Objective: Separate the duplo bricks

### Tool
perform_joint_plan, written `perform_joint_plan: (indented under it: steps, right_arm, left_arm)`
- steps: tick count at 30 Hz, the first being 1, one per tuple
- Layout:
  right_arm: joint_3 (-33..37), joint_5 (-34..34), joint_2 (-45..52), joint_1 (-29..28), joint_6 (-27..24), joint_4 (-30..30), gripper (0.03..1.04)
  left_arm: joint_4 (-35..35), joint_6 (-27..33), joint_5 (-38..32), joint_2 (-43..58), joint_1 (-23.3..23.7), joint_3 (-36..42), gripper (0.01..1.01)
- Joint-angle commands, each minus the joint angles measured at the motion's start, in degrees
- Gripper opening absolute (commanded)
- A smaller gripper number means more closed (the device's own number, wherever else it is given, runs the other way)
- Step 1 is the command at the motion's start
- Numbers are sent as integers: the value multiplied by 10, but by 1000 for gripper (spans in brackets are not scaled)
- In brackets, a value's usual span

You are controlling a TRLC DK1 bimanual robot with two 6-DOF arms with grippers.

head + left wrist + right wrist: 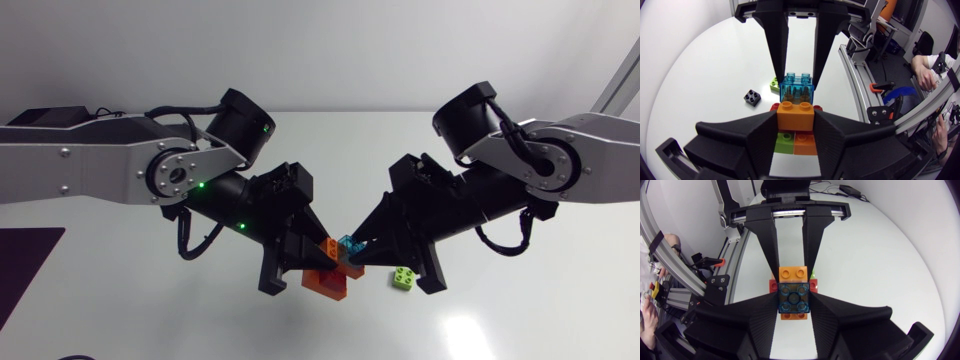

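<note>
Lower centre, the left gripper [795,119] clamps the orange brick [329,249], the right gripper [794,304] the blue brick [348,243], not yet parted; one green brick [403,279] lies loose

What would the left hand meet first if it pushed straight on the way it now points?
The clear blue brick, just ahead of the orange brick that the left hand grips; the two bricks seem to touch. The right hand clamps the blue one from the far side, so it would come next.
</note>
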Motion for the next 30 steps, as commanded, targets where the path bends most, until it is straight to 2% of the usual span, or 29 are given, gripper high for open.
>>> perform_joint_plan:
  steps: [1,8,14,22,30]
  right_arm:
    - [22,-32,-6,0,11,-26,225]
    - [59,-87,22,-30,5,-65,225]
    - [60,-79,21,-44,3,-63,225]
    - [3,57,6,-40,-23,-20,225]
    - [-77,220,73,60,-14,96,225]
  left_arm:
    - [-2,17,-4,-15,-6,-23,343]
    - [-2,26,-5,-30,-10,-43,343]
    - [-2,28,-5,-38,8,-45,343]
    - [-8,27,-4,-74,84,-19,344]
    - [-2,8,6,-79,105,-15,346]
